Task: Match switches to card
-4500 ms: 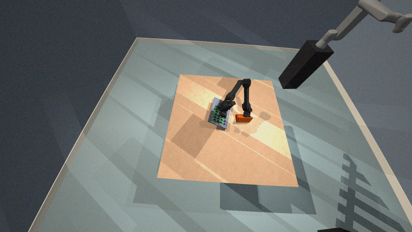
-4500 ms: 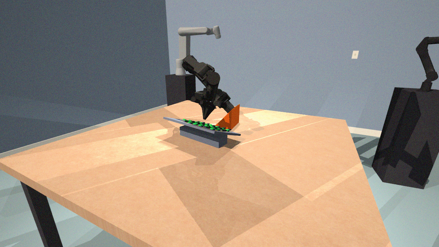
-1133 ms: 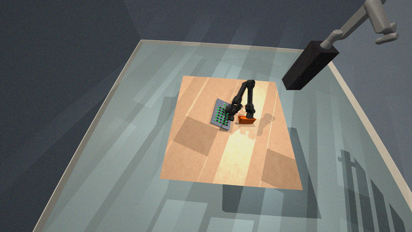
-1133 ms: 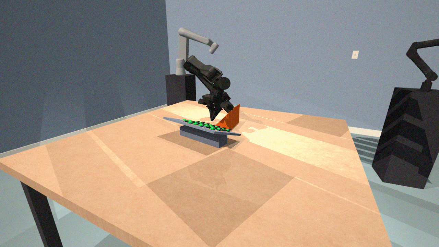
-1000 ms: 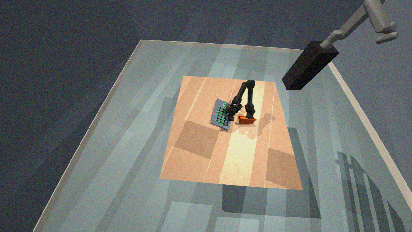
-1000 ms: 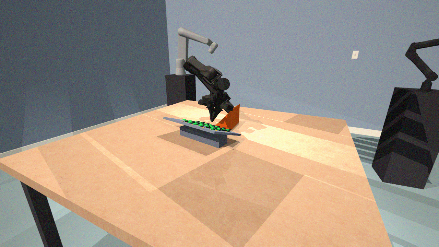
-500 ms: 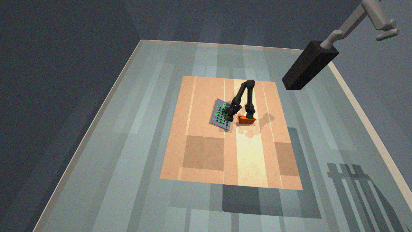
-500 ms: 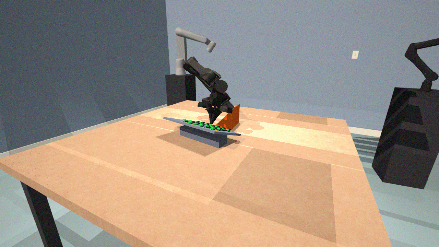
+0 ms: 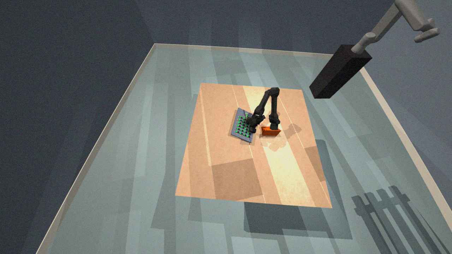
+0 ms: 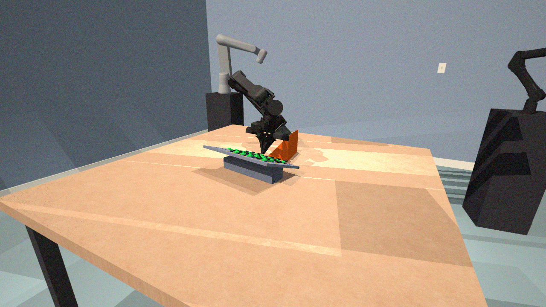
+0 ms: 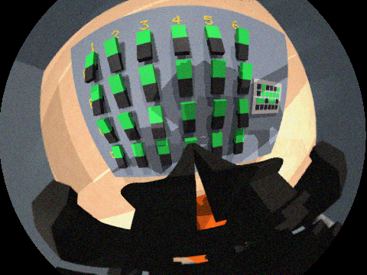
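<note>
Where the jaws point(image 9: 252, 129) point(image 10: 262, 153) close empty, tilted grey panel point(image 9: 234, 135) point(image 10: 213, 148) point(image 11: 130, 15), green-and-dark switches.

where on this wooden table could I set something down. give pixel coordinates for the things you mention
Probably the broad stretch from the grey switch panel point(image 9: 235, 134) point(image 10: 213, 149) point(image 11: 267, 42) to the table edge opposite the orange angular base point(image 9: 271, 131) point(image 10: 291, 146). It's crowded between panel and base, where the black tool point(image 9: 251, 128) point(image 10: 263, 152) point(image 11: 191, 147) hangs.

Black tool point(image 9: 251, 129) point(image 10: 262, 153) point(image 11: 191, 147) shut, angled downward.
</note>
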Motion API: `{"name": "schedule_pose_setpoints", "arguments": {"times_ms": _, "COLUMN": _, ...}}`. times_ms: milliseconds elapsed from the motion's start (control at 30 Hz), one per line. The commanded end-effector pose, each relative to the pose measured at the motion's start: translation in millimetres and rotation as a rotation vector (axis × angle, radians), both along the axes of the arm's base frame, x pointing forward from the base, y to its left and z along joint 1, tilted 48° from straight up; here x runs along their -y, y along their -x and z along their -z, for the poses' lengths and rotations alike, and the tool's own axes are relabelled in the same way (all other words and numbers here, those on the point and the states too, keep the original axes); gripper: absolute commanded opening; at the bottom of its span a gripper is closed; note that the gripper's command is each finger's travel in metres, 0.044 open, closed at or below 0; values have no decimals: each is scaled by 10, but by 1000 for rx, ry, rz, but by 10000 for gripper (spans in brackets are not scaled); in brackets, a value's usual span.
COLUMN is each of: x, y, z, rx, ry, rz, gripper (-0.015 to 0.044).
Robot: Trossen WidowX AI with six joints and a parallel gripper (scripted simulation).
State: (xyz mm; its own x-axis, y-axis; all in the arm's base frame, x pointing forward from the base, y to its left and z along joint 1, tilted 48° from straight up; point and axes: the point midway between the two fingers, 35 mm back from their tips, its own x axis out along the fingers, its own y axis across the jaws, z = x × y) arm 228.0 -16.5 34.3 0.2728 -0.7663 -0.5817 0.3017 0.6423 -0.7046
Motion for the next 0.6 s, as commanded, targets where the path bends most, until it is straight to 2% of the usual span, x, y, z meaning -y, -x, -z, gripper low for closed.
{"name": "schedule_pose_setpoints", "arguments": {"times_ms": 0, "x": 4, "y": -6, "z": 0, "rx": 0, "ry": 4, "rz": -4, "gripper": 0}}
{"name": "schedule_pose_setpoints", "arguments": {"times_ms": 567, "x": 22, "y": -13, "z": 13, "rx": 0, "ry": 4, "rz": -4, "gripper": 0}}
